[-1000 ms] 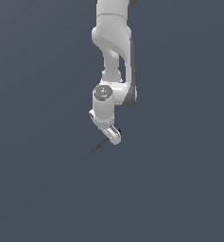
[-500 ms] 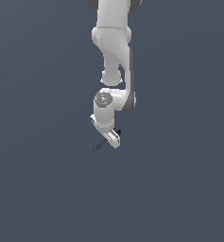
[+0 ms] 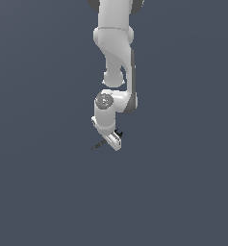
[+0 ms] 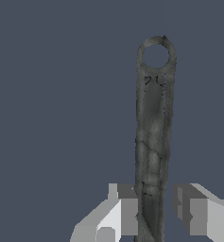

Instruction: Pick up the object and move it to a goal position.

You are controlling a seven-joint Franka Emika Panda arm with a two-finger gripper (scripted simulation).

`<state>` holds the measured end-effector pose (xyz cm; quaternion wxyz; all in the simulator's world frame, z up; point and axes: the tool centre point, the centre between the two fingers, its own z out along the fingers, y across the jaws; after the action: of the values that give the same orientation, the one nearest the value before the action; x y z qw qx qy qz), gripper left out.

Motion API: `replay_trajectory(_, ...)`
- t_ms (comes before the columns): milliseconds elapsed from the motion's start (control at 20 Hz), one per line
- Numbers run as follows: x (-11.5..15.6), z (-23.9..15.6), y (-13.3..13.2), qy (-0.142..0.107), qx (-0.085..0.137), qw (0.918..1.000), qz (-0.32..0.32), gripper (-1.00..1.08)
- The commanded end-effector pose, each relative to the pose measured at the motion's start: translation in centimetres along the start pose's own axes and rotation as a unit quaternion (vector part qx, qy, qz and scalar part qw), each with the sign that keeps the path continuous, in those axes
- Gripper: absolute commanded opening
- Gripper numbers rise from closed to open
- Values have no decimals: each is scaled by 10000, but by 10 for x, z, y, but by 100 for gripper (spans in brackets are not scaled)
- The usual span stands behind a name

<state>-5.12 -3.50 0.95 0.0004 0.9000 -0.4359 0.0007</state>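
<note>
The object [image 3: 98, 145] is a thin dark grey rod that sticks out from the gripper toward the exterior view's left. In the wrist view the object [image 4: 153, 132] runs straight away from the fingers and ends in a small ring. My gripper [image 3: 111, 141] hangs under the white arm, tilted, and is open around the rod. In the wrist view the gripper [image 4: 155, 215] has one finger [image 4: 128, 212] against the rod and the other finger [image 4: 185, 212] a clear gap away from it. The rod's near end is past the fingers, out of the wrist view.
A plain dark grey-blue background fills both views. The white arm [image 3: 114, 53] comes down from the top of the exterior view. No other object or edge shows.
The wrist has dropped a little and the gripper has shifted slightly. The rod has moved with it, a touch toward the exterior view's left.
</note>
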Motion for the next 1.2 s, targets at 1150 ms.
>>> replay_trajectory(1150, 22, -101, -88, 6, -8, 10000, -8, -100)
